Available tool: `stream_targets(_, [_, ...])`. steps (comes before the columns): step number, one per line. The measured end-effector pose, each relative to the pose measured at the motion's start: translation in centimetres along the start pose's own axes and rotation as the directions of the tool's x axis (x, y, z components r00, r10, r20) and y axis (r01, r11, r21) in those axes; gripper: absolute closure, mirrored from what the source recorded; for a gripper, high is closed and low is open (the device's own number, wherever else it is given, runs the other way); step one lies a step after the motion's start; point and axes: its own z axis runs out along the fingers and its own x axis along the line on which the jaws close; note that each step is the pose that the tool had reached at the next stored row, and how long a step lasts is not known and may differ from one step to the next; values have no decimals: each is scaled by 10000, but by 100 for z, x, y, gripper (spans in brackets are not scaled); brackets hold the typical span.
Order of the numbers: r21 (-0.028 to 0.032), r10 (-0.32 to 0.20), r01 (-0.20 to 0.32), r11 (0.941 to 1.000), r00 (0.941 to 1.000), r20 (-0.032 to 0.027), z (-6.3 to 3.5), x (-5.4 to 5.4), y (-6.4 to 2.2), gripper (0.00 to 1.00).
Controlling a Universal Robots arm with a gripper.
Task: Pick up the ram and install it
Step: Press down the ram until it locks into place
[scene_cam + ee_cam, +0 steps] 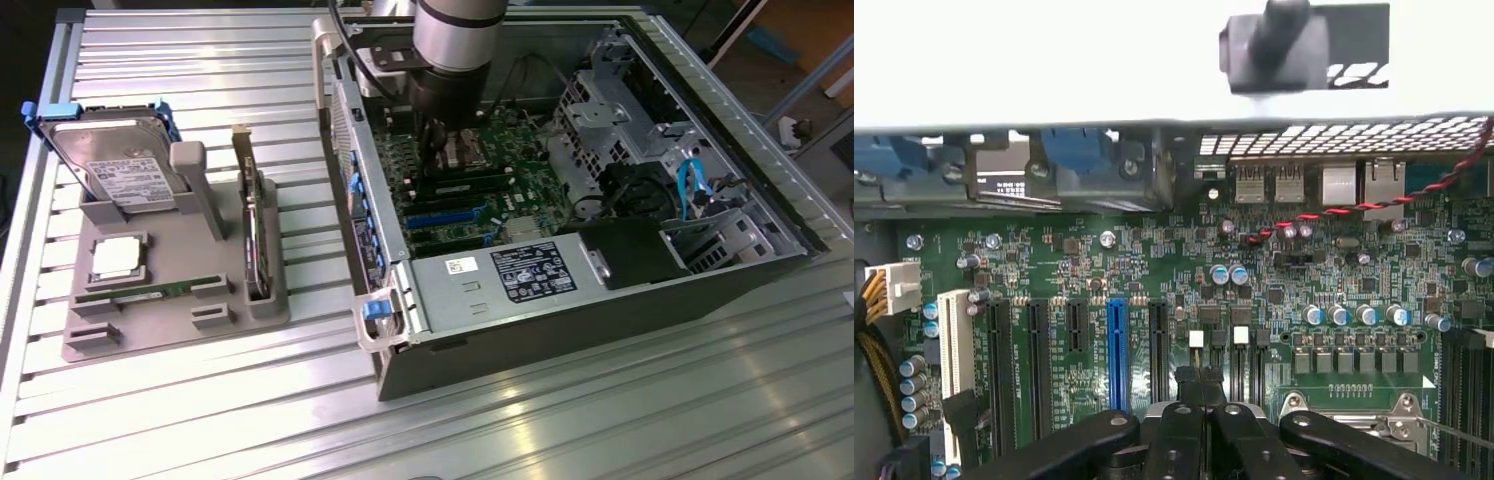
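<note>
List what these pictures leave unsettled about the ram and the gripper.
- Exterior view: the arm hides the gripper's tip.
- Ram in the grey holder: mostly sunk in its slot.

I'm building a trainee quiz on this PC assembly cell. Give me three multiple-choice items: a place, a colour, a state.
1. Where is the ram? A in the grey holder outside the case; B in the jaws; C on the power supply.
2. The coloured slot between black ones is: A red; B blue; C yellow.
3. The gripper is: A wide open; B gripping the hard drive; C shut over the motherboard.
A, it lies in the holder; B, the wrist view shows blue; C, the jaws meet.
</note>
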Motion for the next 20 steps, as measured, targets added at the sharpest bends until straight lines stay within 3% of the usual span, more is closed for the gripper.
stream_targets(20, [22,0,0,10000,10000,-4,65,-1,5,89])
